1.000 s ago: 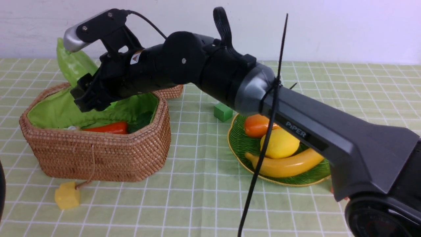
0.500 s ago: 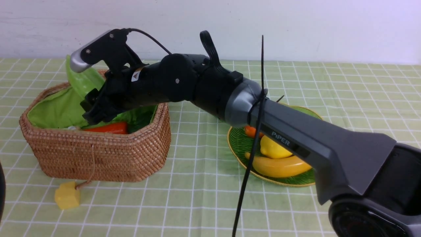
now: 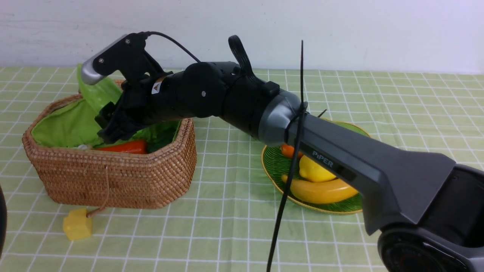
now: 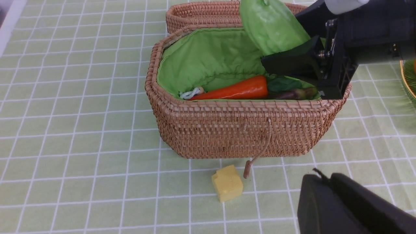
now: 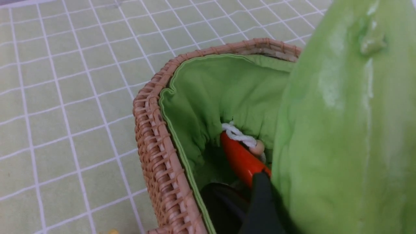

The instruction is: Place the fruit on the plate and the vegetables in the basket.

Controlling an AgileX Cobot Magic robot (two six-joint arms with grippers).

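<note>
The big brown woven basket [image 3: 113,177] with green cloth inside holds the shiny orange carrot [image 3: 124,147], lying flat. The bumpy light green gourd [image 4: 271,27] tilts above the basket. The yellow banana [image 3: 321,190], the yellow lemon [image 3: 315,170] and the orange mango [image 3: 288,150] lie on the green leaf-shaped plate [image 3: 274,166], right of the basket.

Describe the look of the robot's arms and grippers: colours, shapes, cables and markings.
The right arm is a dark grey angular link marked PiPER, joined by a silver-grey collar to rounded matte black joints. A black cable tie stands up at the collar. A silver-capped black camera housing with a thin black cable sits above the blocky black right gripper. Of the left arm, only a black edge shows.
</note>
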